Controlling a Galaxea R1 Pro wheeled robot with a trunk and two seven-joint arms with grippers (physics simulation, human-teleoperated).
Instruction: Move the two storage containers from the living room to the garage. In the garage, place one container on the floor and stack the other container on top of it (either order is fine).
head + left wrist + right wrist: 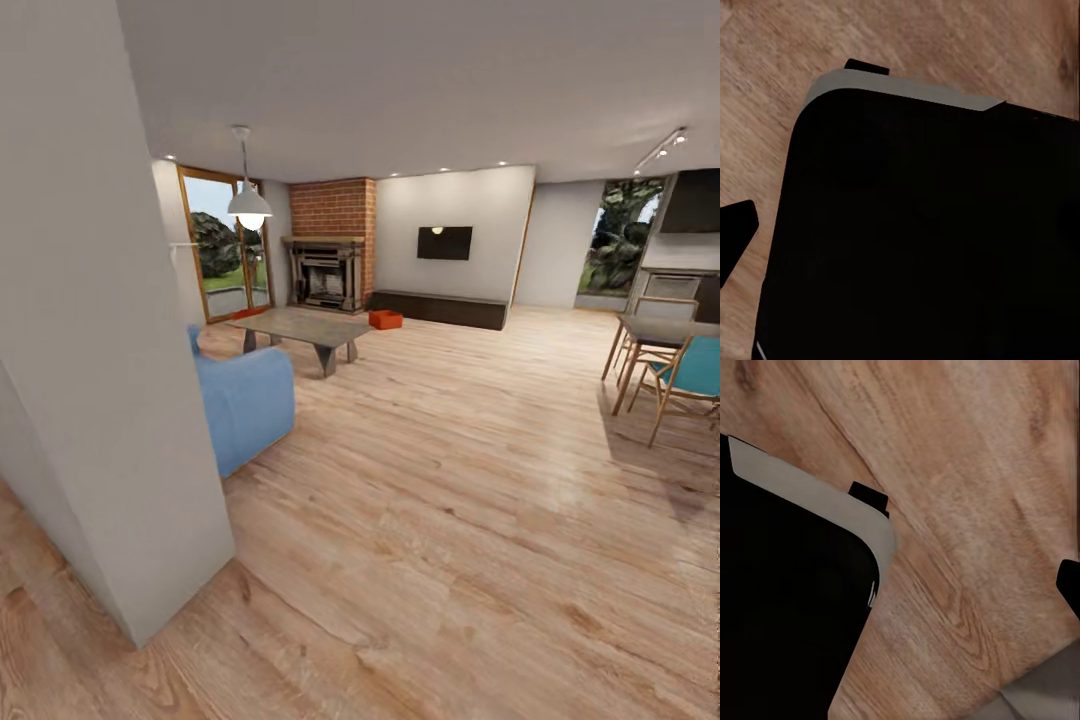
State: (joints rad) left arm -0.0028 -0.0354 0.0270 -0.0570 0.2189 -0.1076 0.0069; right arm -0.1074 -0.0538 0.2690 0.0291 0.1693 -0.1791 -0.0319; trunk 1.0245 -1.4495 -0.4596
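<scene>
Where the wood-plank floor of the living room runs back to the brick fireplace, one orange-red storage container on the planks, just right of the low coffee table and before the dark wall bench. Well apart from both grippers. Blue sofa beside a pale wall corner. In both wrist views, dark robot body over planks; finger state impossible to tell.
</scene>
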